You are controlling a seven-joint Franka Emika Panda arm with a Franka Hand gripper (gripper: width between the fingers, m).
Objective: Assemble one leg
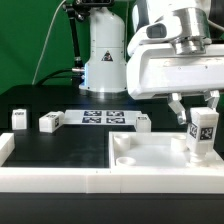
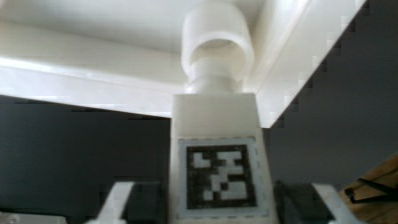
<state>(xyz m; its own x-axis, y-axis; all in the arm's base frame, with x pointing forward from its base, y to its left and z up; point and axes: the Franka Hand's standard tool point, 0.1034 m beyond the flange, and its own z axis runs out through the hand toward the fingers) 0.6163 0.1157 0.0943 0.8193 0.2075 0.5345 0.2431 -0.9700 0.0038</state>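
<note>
My gripper (image 1: 197,118) is shut on a leg (image 1: 203,132), a small white post with a black-and-white tag, and holds it upright at the corner of the white square panel (image 1: 150,150) on the exterior view's right. In the wrist view the leg (image 2: 219,150) sits between my gripper's (image 2: 219,208) two fingers (image 2: 125,200), with the dark pads against its sides. Its round peg (image 2: 217,50) reaches into a corner recess of the panel (image 2: 89,75). Three other legs lie on the table: two (image 1: 18,120) (image 1: 48,121) on the exterior view's left and one (image 1: 142,122) beside the marker board.
The marker board (image 1: 100,118) lies flat at the back of the black table. A low white wall (image 1: 60,178) runs along the front and up the exterior view's left side. The arm's white base (image 1: 103,55) stands behind the board.
</note>
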